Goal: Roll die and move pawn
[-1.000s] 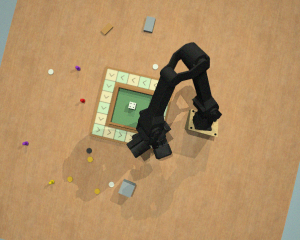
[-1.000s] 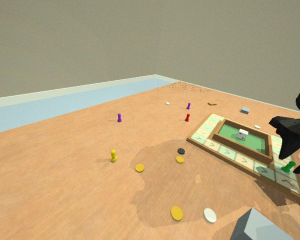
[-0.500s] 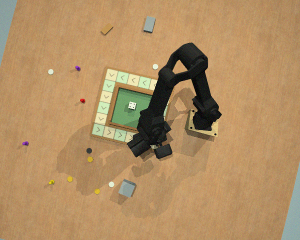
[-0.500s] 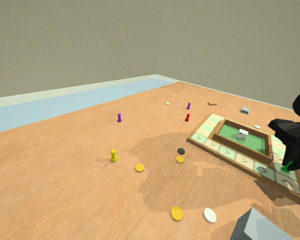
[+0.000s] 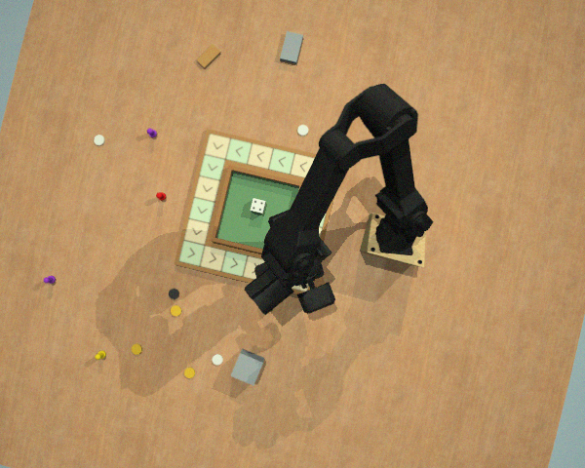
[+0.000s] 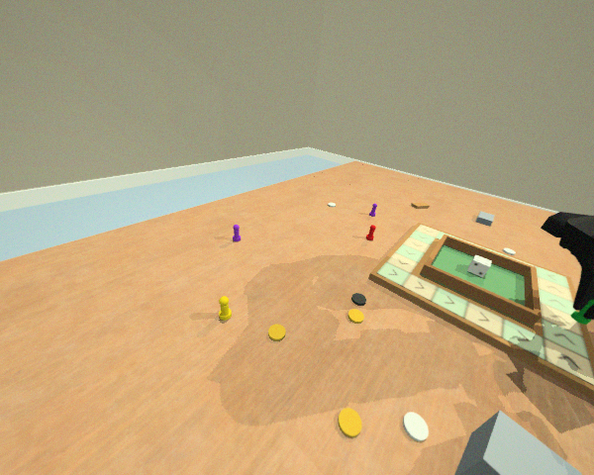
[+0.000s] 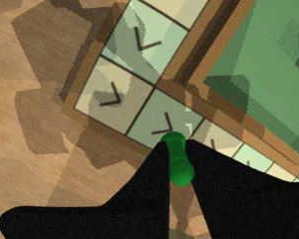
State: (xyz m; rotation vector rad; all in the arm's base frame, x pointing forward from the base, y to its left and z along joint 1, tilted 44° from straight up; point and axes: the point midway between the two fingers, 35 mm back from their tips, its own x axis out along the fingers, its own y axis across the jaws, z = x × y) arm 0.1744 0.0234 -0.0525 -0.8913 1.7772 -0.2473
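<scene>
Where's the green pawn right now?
The green pawn is pinched in the gripper, over the board's near edge squares beside the dice tray, at the exterior view's right.

The desk [image 5: 434,352] looks like matt, light wood with faint grain. The board [image 5: 221,204] has a darker wooden frame and smooth, flat-painted squares; its tray [image 5: 237,221], at the middle, looks lined with matt green felt. The pawn [image 7: 179,162] is glossy green plastic. The claw [image 7: 177,179], at six o'clock in the wrist view, is matt black.
</scene>
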